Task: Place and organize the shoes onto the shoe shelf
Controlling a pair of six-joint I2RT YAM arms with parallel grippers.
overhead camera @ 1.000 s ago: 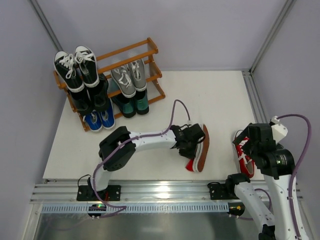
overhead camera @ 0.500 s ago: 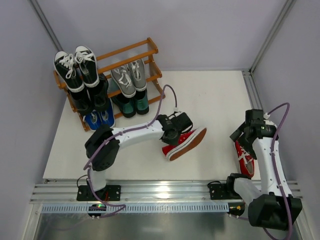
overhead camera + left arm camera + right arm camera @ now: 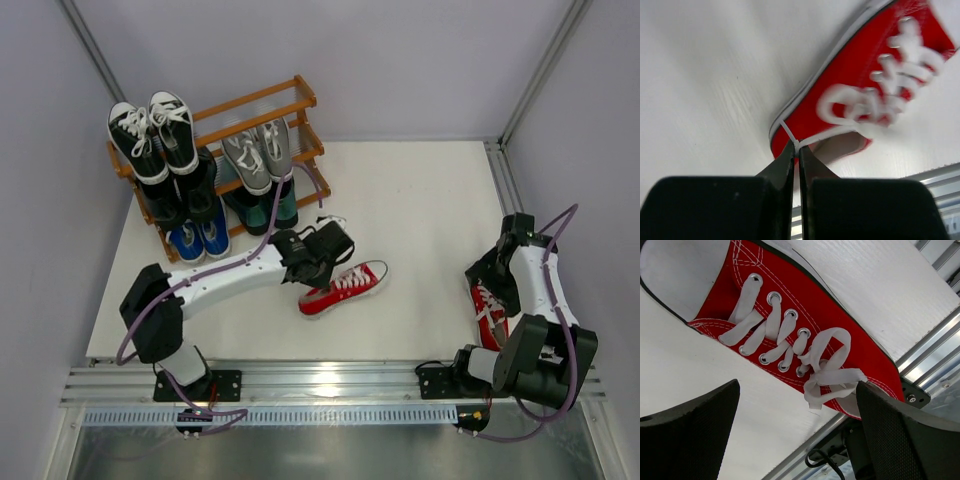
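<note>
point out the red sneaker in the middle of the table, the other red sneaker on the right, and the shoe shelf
middle red sneaker (image 3: 345, 285), top view, on its white laces
right red sneaker (image 3: 782, 332), right wrist view, on the laced front
shoe shelf (image 3: 255, 97), top view, on the bare top rail

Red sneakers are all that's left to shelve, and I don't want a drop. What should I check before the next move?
1. Grip: left gripper shut on the heel of the first red sneaker: ok.
2. That sneaker clear of the table: cannot tell.
3. The right gripper open over the second red sneaker: ok.
4. Free space on the top tier of the shoe shelf: ok.
</note>
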